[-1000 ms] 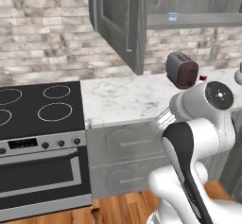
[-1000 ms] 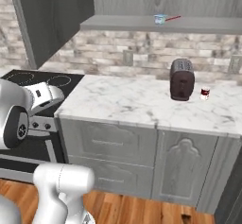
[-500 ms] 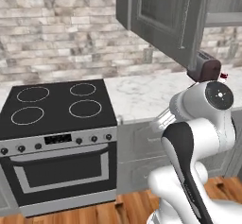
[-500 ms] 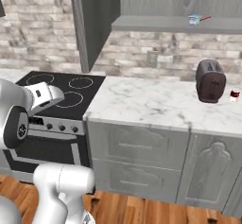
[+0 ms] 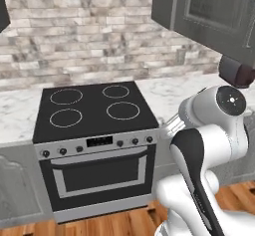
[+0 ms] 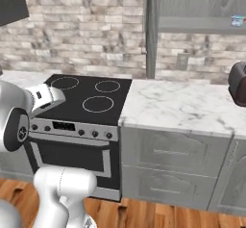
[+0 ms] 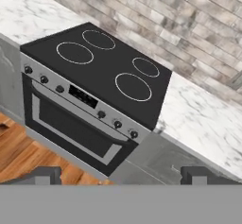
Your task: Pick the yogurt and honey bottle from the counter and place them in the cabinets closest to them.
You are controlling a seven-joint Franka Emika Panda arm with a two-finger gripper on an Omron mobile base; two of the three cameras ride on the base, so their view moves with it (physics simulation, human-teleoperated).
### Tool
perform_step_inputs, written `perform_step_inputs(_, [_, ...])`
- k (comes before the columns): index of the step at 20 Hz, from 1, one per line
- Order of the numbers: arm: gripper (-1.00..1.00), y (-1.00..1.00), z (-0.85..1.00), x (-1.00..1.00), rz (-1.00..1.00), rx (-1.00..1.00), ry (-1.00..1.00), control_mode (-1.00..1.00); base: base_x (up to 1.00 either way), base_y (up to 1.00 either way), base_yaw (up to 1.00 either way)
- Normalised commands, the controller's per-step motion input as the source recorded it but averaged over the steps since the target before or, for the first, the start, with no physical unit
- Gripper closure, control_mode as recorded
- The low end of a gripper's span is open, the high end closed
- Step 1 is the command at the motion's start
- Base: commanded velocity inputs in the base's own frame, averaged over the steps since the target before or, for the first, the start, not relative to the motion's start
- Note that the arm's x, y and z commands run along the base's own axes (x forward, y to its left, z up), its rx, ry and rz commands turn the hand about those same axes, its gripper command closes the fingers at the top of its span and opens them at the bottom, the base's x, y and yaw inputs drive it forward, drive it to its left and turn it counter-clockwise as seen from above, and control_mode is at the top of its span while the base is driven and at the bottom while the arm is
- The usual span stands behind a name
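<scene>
The yogurt [image 6: 237,20], a tiny pale blue and white cup, stands on the shelf base of the open upper cabinet [image 6: 197,24] at the far right. The honey bottle is out of view. The white marble counter [image 6: 182,107] runs right of the stove, and another stretch lies left of it [image 5: 17,113]. My gripper [image 7: 123,176] is open with nothing between its fingertips [image 7: 47,175]; it hangs in front of the stove and looks down at its front edge. In the right base view the hand [image 6: 45,98] sits low at the left, far from the yogurt.
A black stove [image 5: 94,108] with an oven door beneath stands straight ahead. A dark toaster [image 6: 239,82] stands on the counter at the right edge. An open grey cabinet door [image 5: 209,11] juts out overhead at the right. Grey drawers [image 6: 170,152] sit under the counter; wood floor below.
The whole scene has slid right in both base views, so the cameras have moved left. The stove is now central and the toaster is at the right edge. Arm pose looks unchanged.
</scene>
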Motion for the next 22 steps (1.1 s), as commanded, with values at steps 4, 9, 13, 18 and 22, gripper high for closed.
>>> perform_step_inputs(4, [-1.00, 0.00, 0.00, 0.00, 0.00, 0.00, 0.00, 1.00, -0.22, 0.71, -0.02])
perform_step_inputs(9, [-1.00, 0.00, 0.00, 0.00, 0.00, 0.00, 0.00, 1.00, -0.22, 0.70, -0.03])
perform_step_inputs(13, [-1.00, 0.00, 0.00, 0.00, 0.00, 0.00, 0.00, 1.00, -0.25, 0.69, -0.03])
perform_step_inputs(18, [-1.00, 0.00, 0.00, 0.00, 0.00, 0.00, 0.00, 1.00, -0.28, 0.72, -0.03])
perform_step_inputs(22, [-1.00, 0.00, 0.00, 0.00, 0.00, 0.00, 0.00, 1.00, -0.30, 0.73, -0.04])
